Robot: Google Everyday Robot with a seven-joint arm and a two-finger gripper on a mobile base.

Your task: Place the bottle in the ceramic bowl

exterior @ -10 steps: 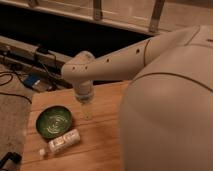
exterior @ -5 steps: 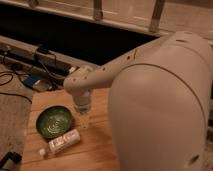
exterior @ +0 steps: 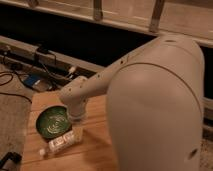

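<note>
The dark-green ceramic bowl (exterior: 53, 123) with pale swirl marks sits at the left of the wooden table (exterior: 95, 150). The white bottle (exterior: 60, 144) lies on its side on the table just in front of the bowl, its cap pointing left. My white arm reaches down from the right, and its wrist (exterior: 75, 100) hangs over the bowl's right rim. The gripper (exterior: 76, 119) is below the wrist, next to the bowl's right edge and just above the bottle's right end. It is visible but blurred.
My large white arm housing (exterior: 155, 105) fills the right half of the view and hides much of the table. Cables and a blue object (exterior: 32, 82) lie on the floor at left. A dark rail (exterior: 30, 52) runs behind the table.
The arm has swung left and lower, bringing the wrist from right of the bowl to over its right rim. Bowl and bottle have not moved.
</note>
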